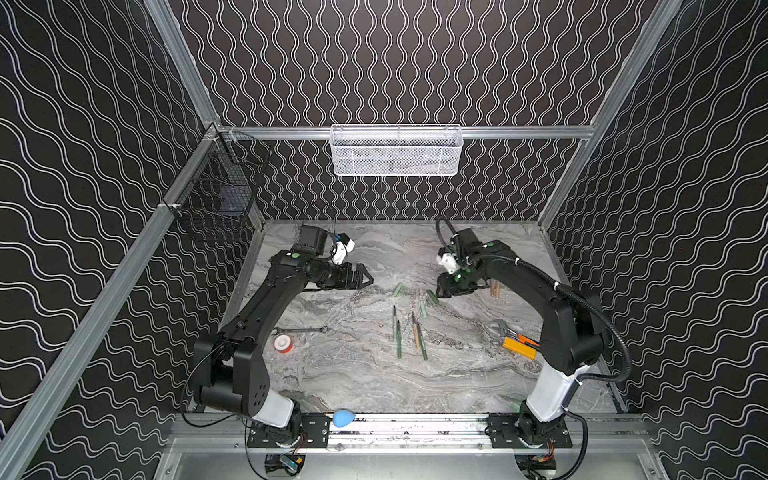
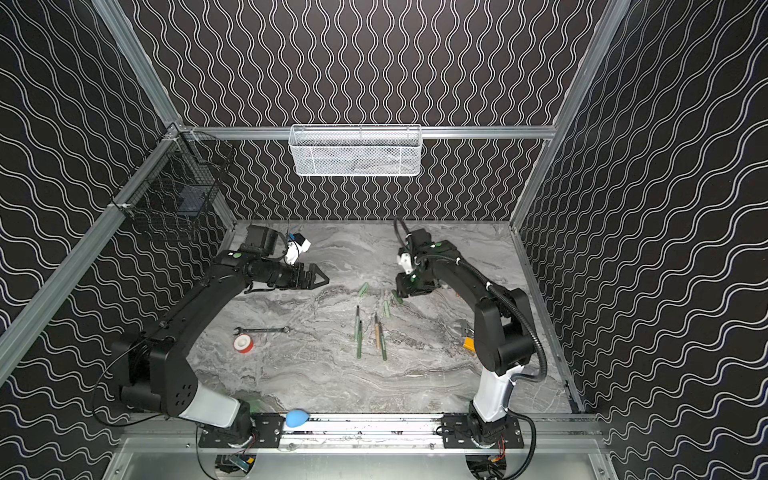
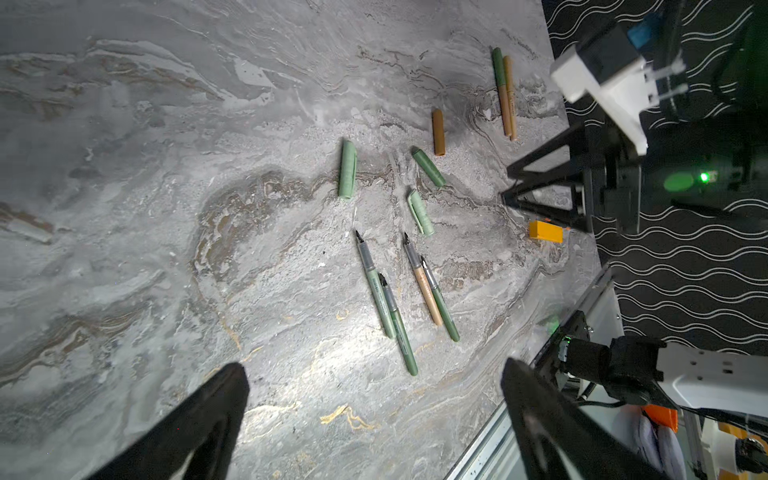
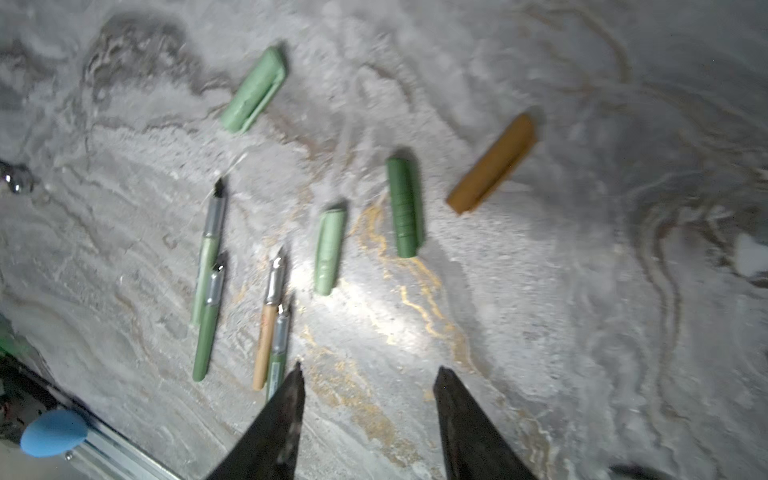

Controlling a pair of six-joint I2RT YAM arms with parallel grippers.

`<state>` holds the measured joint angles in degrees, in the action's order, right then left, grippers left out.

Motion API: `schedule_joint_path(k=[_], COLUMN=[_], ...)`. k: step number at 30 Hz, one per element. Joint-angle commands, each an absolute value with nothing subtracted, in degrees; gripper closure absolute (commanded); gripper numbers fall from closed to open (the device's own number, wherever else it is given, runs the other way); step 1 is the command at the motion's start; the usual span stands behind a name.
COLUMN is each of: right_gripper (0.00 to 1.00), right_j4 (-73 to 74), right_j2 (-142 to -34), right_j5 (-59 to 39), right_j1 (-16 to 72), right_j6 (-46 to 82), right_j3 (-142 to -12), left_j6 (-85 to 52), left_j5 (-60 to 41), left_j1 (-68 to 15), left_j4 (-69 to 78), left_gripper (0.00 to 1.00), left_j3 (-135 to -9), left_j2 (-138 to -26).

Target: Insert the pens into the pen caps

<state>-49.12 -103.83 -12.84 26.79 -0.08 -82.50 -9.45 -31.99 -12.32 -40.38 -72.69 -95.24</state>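
Several uncapped pens (image 1: 399, 338) (image 3: 399, 328) (image 4: 208, 324), green and one tan, lie side by side mid-table. Just beyond them lie loose pen caps: pale green (image 1: 398, 289) (image 4: 253, 89), pale green (image 1: 422, 309) (image 4: 329, 251), dark green (image 1: 432, 297) (image 4: 404, 208) and orange-tan (image 3: 438, 132) (image 4: 490, 164). My right gripper (image 1: 438, 291) (image 2: 397, 293) (image 4: 370, 370) hovers open over the caps, holding nothing. My left gripper (image 1: 368, 279) (image 2: 324, 279) (image 3: 372, 365) is wide open and empty, left of the caps. Two capped pens (image 1: 494, 288) (image 3: 505, 93) lie behind the right gripper.
A silver wrench (image 1: 300, 330) and a red and white tape roll (image 1: 283, 344) lie front left. A yellow-orange utility knife (image 1: 519, 347) sits by the right arm. A white basket (image 1: 395, 150) and a black basket (image 1: 216, 195) hang on the walls.
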Motion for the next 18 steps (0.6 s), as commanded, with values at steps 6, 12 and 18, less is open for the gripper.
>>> schedule_joint_path(k=[6, 12, 18], right_gripper=[0.51, 0.52, 0.52], right_j4=[-47.5, -48.0, -48.3], right_j2=[-104.6, -104.8, -105.8], right_j5=[-19.2, -19.9, -20.4], right_j1=[36.5, 40.4, 41.4], right_j6=[1.5, 1.9, 2.8], right_j3=[-81.3, -78.7, -76.5], left_j6=[-12.6, -12.7, -12.4], left_j5=[-30.9, -31.4, -31.6], left_j1=[-12.3, -12.3, -12.2], left_j4=[-35.6, -35.0, -34.5], left_gripper=[0.01, 0.01, 0.01], left_j3=[-70.9, -69.7, -69.0], left_j2=[-94.8, -94.4, -93.7])
